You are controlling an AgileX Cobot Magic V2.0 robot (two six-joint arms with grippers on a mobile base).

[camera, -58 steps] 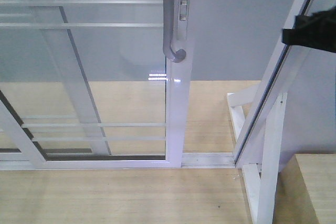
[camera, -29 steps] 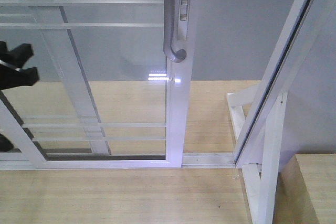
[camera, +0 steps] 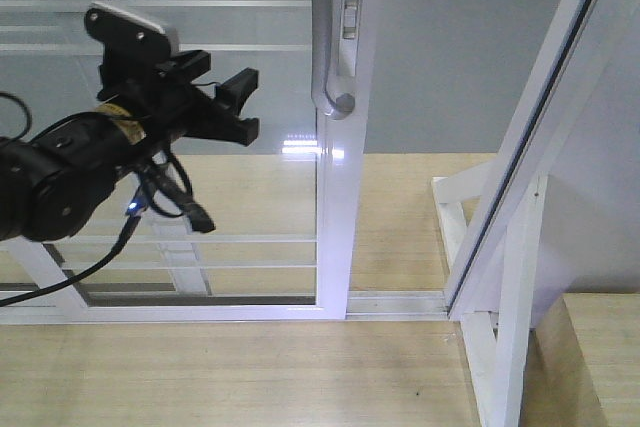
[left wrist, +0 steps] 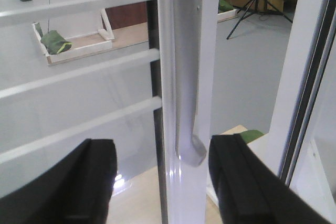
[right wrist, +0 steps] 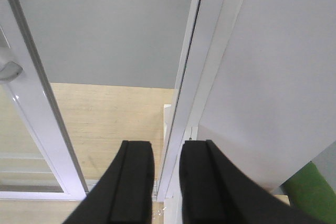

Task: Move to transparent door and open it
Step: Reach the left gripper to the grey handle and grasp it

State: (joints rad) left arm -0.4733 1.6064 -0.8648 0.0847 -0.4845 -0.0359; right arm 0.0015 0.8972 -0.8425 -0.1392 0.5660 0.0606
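Note:
The transparent door is a glass panel in a white frame with thin white bars. Its curved grey handle runs down the stile. My left gripper is open, level with the handle's lower end and a short way left of it, in front of the glass. In the left wrist view the door stile and the handle's lower end stand ahead between my open left gripper's fingers, untouched. My right gripper holds nothing; a narrow gap parts its fingers. It points down at the fixed frame, with the door's stile at left.
The fixed white outer frame leans at the right with braced support posts. An open gap lies between the door stile and that frame. A sliding track crosses the wooden floor. A wooden block sits at the lower right.
My left arm has come in from the left edge and moved right towards the handle. My right gripper, at the upper right two seconds ago, has left the front view.

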